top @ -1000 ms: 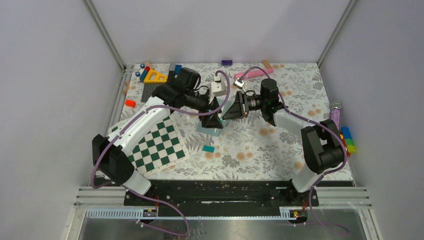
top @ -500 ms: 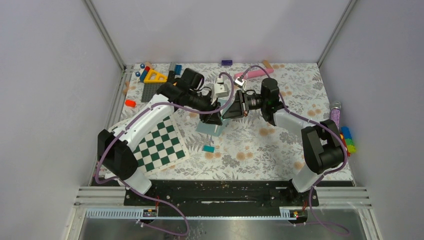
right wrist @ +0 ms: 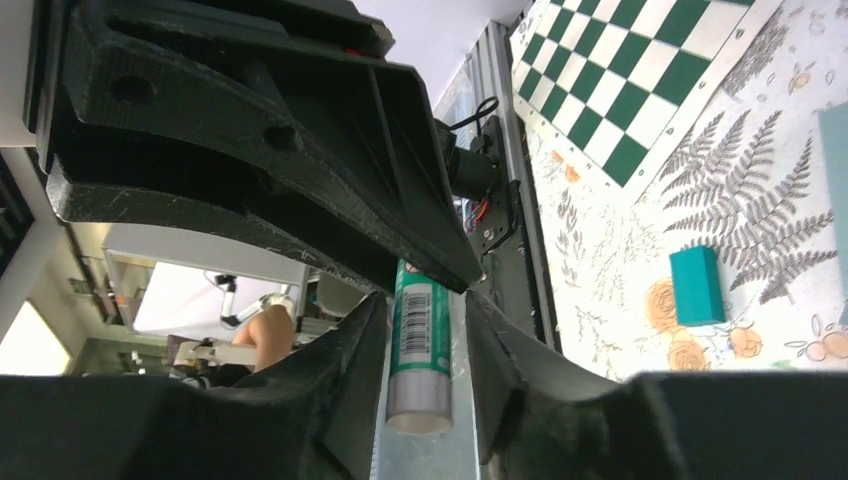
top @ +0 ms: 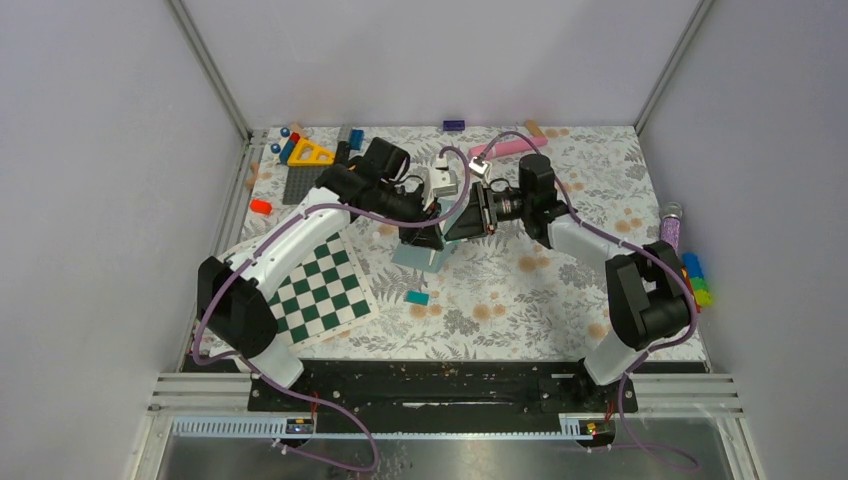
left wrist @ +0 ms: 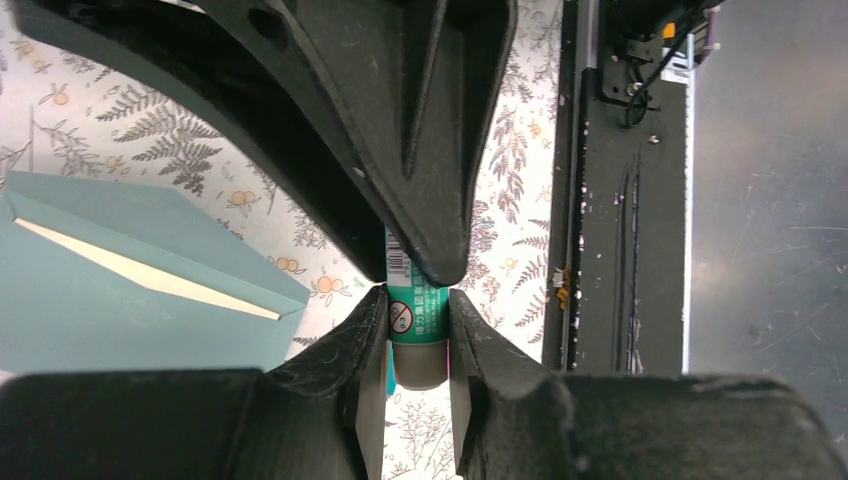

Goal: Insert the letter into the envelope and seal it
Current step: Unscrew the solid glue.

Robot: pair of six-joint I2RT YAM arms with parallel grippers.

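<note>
Landmark: green-white checkerboard [top: 318, 290] on the floral table [top: 560, 300]. Teal block [top: 417, 297]: just right of it. Yellow triangle [top: 311, 153] and red piece [top: 261, 206]: beyond it. Glue stick [left wrist: 415, 325]: beyond-right, raised.

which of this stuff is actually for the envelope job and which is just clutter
For the job: envelope, letter tucked in it, glue stick gripped by left gripper.
Lying about: checkerboard, teal block, yellow triangle, pink bar.

**Paper, plastic and a flowery top**

The envelope [left wrist: 120, 300] is smooth, dull blue-green paper. The glue stick [left wrist: 415, 335] is shiny plastic with a green label. The left gripper [left wrist: 418, 296] is dull black plastic, a bit rough. The table [top: 560, 290] has a dull flowery cover.
</note>
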